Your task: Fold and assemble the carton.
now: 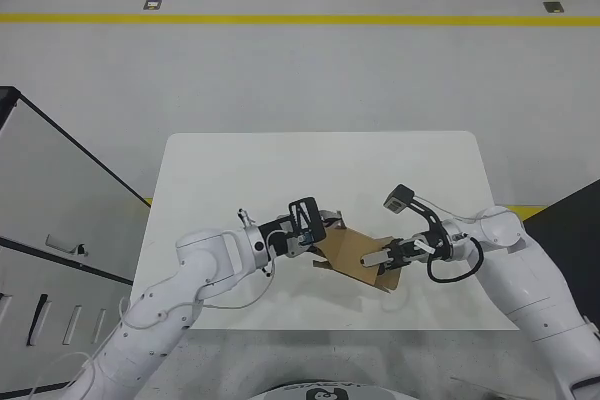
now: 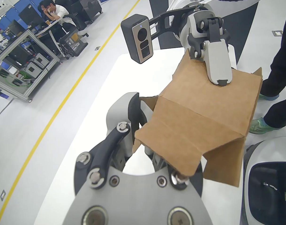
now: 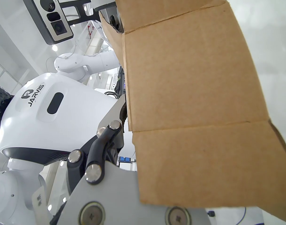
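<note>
Cardboard, brown and corrugated, makes up the carton (image 1: 358,257). It sits low and centre in the top view, over the lower half of the white table (image 1: 320,170), spanning the gap between the two arms.

At its left end the left gripper (image 1: 315,235) is clenched on an end flap. In the left wrist view one finger (image 2: 131,112) lies against the flap's edge. Its partner is hidden behind the board, so the pinch is probable rather than plainly seen. At the right end the right gripper (image 1: 380,258) grasps the far panel, with one finger (image 2: 219,71) pressed flat on the panel's upper face.

I judge the carton light, stiff across each panel, and quick to hinge along its scored creases. The matt surface should not slip, but thin edges would crush under a hard squeeze. The safest hold is on a panel close to a crease, not on a flap tip, which would simply swing.

As a container it is only a half-opened sleeve with its flaps splayed loose, and I see nothing in it.
</note>
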Robot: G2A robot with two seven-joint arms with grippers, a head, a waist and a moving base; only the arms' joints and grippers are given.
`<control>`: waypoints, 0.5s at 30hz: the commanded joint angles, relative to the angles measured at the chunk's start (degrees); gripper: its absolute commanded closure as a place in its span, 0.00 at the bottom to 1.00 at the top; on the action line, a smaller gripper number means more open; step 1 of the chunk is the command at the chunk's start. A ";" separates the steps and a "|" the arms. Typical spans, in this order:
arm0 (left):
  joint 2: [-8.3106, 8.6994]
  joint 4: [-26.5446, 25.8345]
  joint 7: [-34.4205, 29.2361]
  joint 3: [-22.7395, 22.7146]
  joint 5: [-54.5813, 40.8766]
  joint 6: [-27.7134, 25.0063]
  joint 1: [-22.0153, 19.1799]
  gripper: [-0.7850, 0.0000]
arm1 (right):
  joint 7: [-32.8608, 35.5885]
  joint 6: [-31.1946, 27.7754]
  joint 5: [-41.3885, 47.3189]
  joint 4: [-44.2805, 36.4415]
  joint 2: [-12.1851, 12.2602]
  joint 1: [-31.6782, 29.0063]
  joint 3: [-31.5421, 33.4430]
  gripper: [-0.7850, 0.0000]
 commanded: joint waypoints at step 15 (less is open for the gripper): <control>0.09 1.19 0.69 -0.31 0.18 -0.26 -0.10 1.00 | 0.00 0.00 -0.66 -0.38 0.38 0.61 -1.19 1.00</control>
